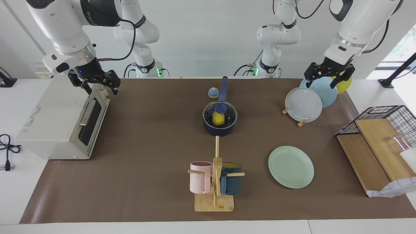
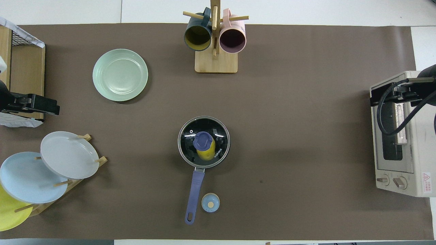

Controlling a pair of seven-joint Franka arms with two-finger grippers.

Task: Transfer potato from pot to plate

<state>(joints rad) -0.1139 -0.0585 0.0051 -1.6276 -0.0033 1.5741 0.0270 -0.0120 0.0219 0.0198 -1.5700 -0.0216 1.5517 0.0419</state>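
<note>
Facing view first: nothing started, by the look of it. Left hand [image 1: 329,76] hanging open and empty over the plate rack [image 1: 292,112], right hand [image 1: 94,83] open and empty over the oven [image 1: 61,120]. Both just waiting.

Plate [image 1: 291,166] bare, farther from the robots than the pot [image 1: 219,130] and toward the left arm's end. Glass lid [image 1: 227,112] sitting on the pot, potato [image 1: 218,119] visible through it inside. So, best guess: lid off by its knob [image 1: 220,108] first and parked somewhere, then down into the pot for the potato. Glossy and lumpy, so probably slippery. Plate closest to the left arm.

Desk [image 1: 26,195] white, covered by a brown mat [image 1: 146,146]. Mug tree [image 1: 215,182] with two mugs, plus a small blue disc [image 1: 213,93] beside the pot handle. Plain white wall behind the arms.
</note>
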